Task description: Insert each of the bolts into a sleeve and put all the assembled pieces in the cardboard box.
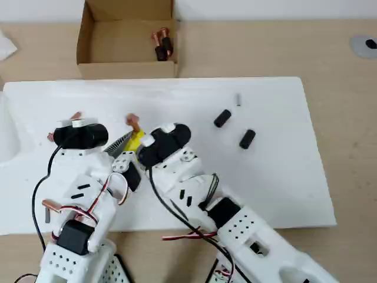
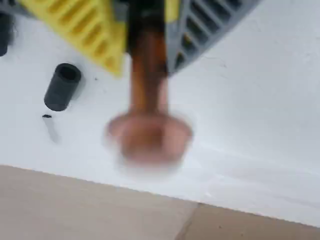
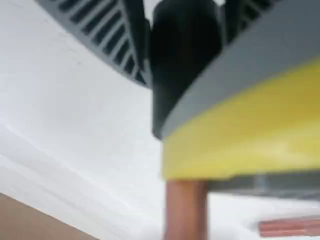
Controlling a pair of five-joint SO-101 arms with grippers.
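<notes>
I see left claw (image 2: pixel 145 67) clamped on copper bolt (image 2: pixel 148 131), right claw (image 3: pixel 182 60) clamped on black sleeve (image 3: pixel 180 90), tip to tip over white board (image 1: pixel 277 188), left of centre. Two loose sleeves (image 1: pixel 222 118) (image 1: pixel 247 139) toward right edge.

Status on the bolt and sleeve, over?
Left end effector shut on bolt. Right end effector shut on sleeve. Bolt lined up with sleeve, seating hidden. Loose sleeves lie well aside.
</notes>
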